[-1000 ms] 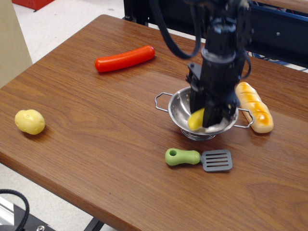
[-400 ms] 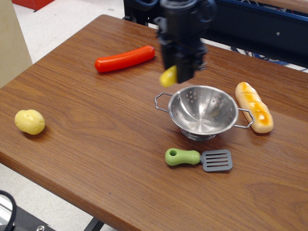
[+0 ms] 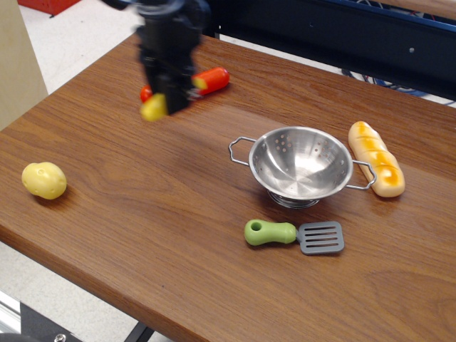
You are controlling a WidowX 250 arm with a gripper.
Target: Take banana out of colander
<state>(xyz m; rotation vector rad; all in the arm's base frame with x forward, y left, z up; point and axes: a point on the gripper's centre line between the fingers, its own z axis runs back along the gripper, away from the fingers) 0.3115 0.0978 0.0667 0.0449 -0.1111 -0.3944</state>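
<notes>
My gripper [image 3: 167, 96] is shut on the bright-yellow banana [image 3: 154, 108] and holds it in the air above the table's left-middle, well to the left of the colander. One end of the banana sticks out at the lower left of the fingers and the other end shows at the right. The steel colander [image 3: 301, 164] stands upright on the table at centre right and has nothing in it.
A red sausage [image 3: 214, 78] lies just behind the gripper, partly hidden by it. A pale-yellow potato [image 3: 44, 180] sits near the left edge. A bread loaf [image 3: 375, 167] lies right of the colander. A green-handled spatula [image 3: 293, 234] lies in front of it.
The gripper lifted the banana out of the colander and carried it up and far to the left, now over the table's left-middle. The colander stayed in place.
</notes>
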